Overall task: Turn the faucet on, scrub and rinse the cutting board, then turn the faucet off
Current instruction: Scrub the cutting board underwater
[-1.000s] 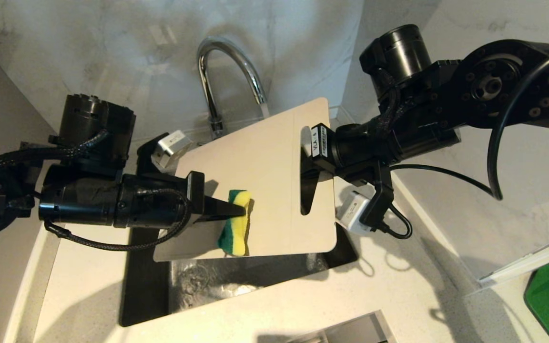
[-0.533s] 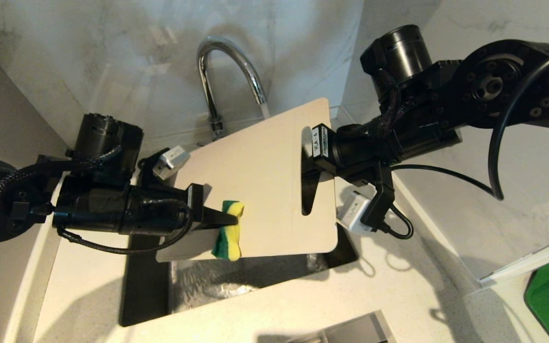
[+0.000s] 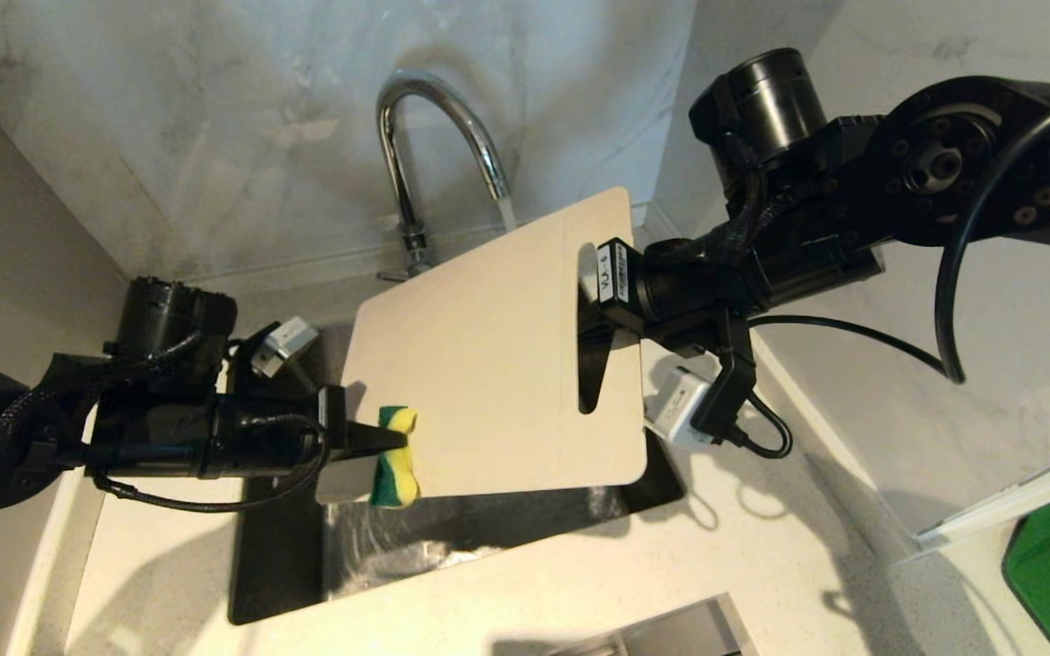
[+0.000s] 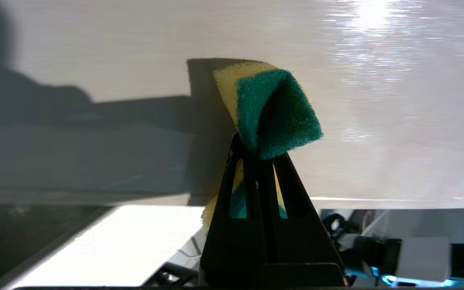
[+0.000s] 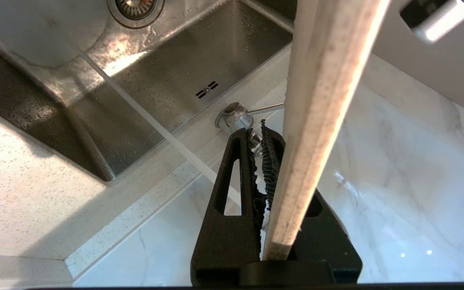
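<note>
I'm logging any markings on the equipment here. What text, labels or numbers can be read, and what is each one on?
A white label on the right pincer housing: a few dark characters, too blurred to read.
Cutting board, sponge, faucet: no text visible.
Nothing else carries readable writing.

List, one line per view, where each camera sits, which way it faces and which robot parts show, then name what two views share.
Head view: on the robot's head, looking down at the steel sink, chrome gooseneck faucet and cream plastic cutting board; both arms show.
Left wrist view: behind the left gripper, facing the board's face; its fingers pinch a yellow-and-green sponge.
Right wrist view: behind the right gripper, looking along the board's edge to the sink.
Shared: the board appears in all three.
</note>
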Motion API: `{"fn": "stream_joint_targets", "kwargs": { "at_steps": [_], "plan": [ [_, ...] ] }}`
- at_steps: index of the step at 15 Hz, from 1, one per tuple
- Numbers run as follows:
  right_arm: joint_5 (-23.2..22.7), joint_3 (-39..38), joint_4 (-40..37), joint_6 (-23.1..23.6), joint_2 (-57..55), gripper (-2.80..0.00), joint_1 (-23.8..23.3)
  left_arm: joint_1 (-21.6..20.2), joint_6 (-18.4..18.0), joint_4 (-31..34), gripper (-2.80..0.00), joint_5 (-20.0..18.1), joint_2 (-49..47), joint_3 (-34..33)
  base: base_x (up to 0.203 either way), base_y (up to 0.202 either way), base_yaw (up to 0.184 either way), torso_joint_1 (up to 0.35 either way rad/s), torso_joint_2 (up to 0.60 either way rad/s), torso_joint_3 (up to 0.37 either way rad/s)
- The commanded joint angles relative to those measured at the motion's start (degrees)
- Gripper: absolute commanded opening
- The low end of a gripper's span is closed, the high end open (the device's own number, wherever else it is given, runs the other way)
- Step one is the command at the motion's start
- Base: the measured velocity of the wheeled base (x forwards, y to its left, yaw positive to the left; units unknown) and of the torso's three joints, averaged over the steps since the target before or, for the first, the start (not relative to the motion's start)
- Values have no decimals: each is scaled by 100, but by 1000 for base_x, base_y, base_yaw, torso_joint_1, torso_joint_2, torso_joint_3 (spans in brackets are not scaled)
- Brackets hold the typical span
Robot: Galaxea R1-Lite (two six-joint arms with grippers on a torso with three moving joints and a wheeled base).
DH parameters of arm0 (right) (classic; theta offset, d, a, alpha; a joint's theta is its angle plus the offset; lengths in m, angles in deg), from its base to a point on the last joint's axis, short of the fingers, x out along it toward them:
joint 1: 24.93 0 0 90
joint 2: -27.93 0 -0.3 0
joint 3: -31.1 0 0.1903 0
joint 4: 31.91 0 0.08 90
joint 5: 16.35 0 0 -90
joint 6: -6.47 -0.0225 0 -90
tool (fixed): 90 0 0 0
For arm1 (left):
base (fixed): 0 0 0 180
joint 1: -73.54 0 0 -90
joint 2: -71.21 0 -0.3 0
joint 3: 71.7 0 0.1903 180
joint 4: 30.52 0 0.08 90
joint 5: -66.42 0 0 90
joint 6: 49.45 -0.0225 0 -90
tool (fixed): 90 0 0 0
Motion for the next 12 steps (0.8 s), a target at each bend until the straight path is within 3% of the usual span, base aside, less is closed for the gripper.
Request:
{"fn": "stream_joint_targets", "kwargs": {
  "at_steps": [1, 6, 8, 12],
  "plan": [
    [-23, -8, -13, 84, 51, -280, -2, -477, -198, -81, -280, -142, -146, -275, 0, 0, 0, 0, 0, 0],
    [-23, -26, -15, 84, 96, -280, -2, -1489, -574, -487, -280, -492, -529, -626, 0, 0, 0, 0, 0, 0],
    [-23, -26, -16, 84, 98, -280, -2, -1709, -810, -503, -280, -517, -556, -643, 0, 0, 0, 0, 0, 0],
    [-23, -70, -13, 32, 96, -280, -2, -1836, -791, -504, -280, -559, -388, -585, 0, 0, 0, 0, 0, 0]
  ]
}}
